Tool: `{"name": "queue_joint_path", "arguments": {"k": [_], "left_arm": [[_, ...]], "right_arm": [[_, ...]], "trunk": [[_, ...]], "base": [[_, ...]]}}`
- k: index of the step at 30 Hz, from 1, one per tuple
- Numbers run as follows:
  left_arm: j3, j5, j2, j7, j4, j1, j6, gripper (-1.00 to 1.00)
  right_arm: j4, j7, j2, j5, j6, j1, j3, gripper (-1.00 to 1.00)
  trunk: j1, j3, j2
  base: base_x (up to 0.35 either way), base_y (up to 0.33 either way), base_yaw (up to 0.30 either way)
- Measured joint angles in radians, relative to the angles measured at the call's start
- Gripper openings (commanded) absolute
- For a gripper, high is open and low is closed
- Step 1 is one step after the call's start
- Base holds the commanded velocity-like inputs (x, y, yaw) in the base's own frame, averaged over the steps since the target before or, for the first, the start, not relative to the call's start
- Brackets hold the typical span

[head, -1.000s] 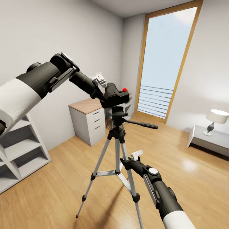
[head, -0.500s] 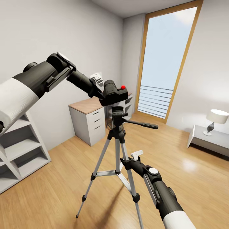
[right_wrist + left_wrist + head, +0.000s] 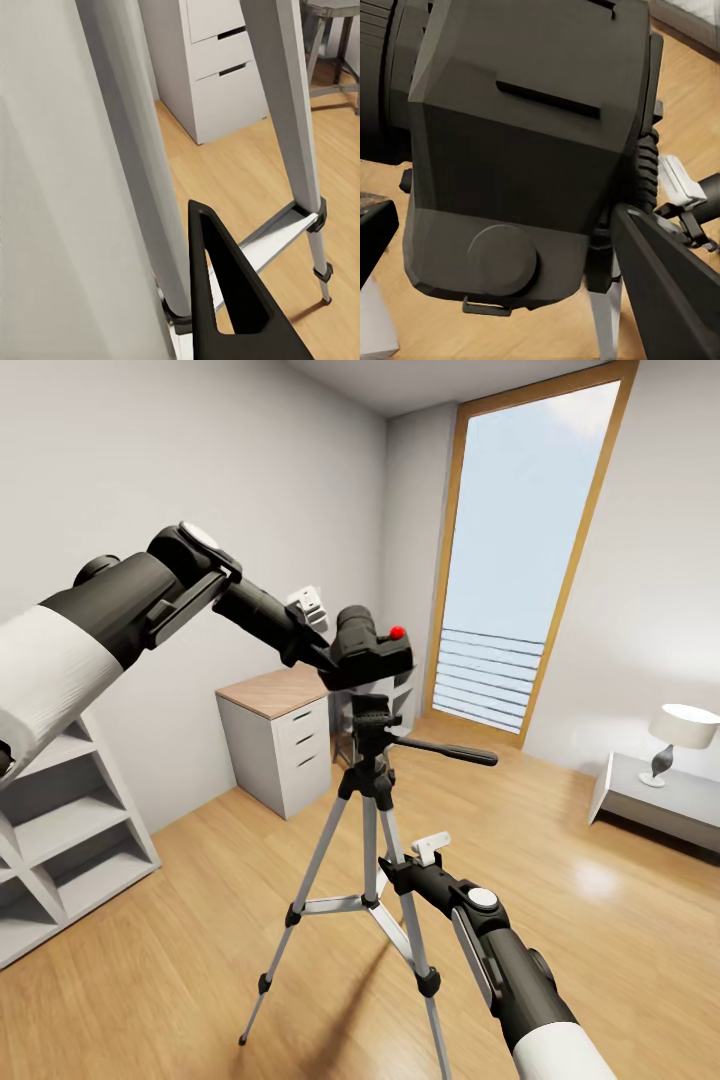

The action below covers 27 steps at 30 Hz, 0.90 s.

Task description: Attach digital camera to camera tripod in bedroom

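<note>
Pretty clearly a bedroom in a home. Light wooden floor [image 3: 600, 920] and pale grey walls [image 3: 180, 470] are seen, with a tall wood-framed window [image 3: 520, 550] at the far end. A white drawer unit [image 3: 280, 740] with a wooden top is set against the wall, grey cube shelves [image 3: 60, 830] beside it, and a small table lamp [image 3: 680, 740] is placed on a low stand.
</note>
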Motion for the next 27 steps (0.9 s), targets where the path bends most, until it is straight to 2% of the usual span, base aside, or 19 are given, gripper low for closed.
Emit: {"name": "queue_joint_path", "arguments": {"k": [9,27], "left_arm": [[-0.001,-0.002,-0.001,-0.003,0.0,0.0,-0.031,-1.0],[-0.007,0.0,-0.006,-0.01,-0.001,0.0,-0.011,-1.0]], "right_arm": [[0.0,-0.002,0.0,-0.001,0.0,0.0,0.0,-1.0],[-0.001,-0.003,0.0,-0.003,0.002,0.0,0.001,-1.0]], "trunk": [[0.0,0.0,0.0],[0.0,0.0,0.0]], "base": [[0.0,0.0,0.0],[0.0,0.0,0.0]]}}
